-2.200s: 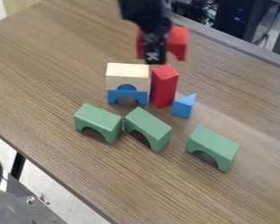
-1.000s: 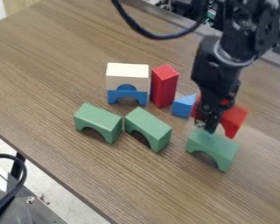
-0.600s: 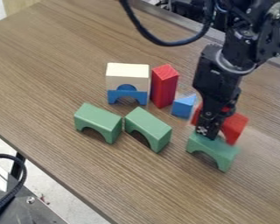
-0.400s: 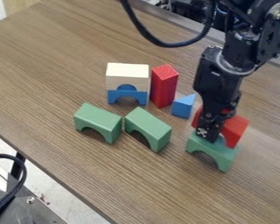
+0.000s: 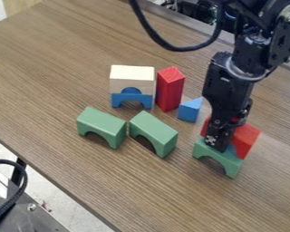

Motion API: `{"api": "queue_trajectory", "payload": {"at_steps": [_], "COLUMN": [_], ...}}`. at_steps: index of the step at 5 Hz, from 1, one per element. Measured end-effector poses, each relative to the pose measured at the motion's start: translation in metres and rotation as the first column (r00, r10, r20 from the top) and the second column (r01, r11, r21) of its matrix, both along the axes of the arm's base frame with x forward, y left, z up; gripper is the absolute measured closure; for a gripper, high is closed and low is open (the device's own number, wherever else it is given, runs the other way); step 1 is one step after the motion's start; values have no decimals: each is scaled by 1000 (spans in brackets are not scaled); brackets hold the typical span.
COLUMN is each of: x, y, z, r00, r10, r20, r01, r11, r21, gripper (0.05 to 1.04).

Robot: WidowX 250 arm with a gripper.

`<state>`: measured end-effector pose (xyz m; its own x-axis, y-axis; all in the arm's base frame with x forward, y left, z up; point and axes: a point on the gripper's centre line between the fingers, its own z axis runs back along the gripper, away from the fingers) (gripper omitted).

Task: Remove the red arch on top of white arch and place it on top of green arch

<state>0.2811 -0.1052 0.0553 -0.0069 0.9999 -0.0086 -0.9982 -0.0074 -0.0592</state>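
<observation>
at four o'clock in my view, i have the gripper (image 5: 217,141) pinching the red arch (image 5: 247,137), which shows on both sides of it. the red arch sits right over the rightmost green arch (image 5: 231,166), a bit tilted; i can't tell whether it rests fully on it. from the gripper, i see the blue triangle (image 5: 190,110) and upright red block (image 5: 170,93) toward eleven o'clock, and two more green arches (image 5: 153,131) toward nine. farther off, between ten and eleven, the white arch (image 5: 124,78) stands on a blue arch (image 5: 117,98).
</observation>
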Motion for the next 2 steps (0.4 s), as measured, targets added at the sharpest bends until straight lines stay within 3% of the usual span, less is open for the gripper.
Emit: {"api": "queue_trajectory", "payload": {"at_steps": [2], "x": [0], "y": [0], "z": [0], "r00": [1000], "r10": [6], "r20": [-1], "r01": [-6], "r11": [1000], "r21": [-6], "gripper": [478]}}
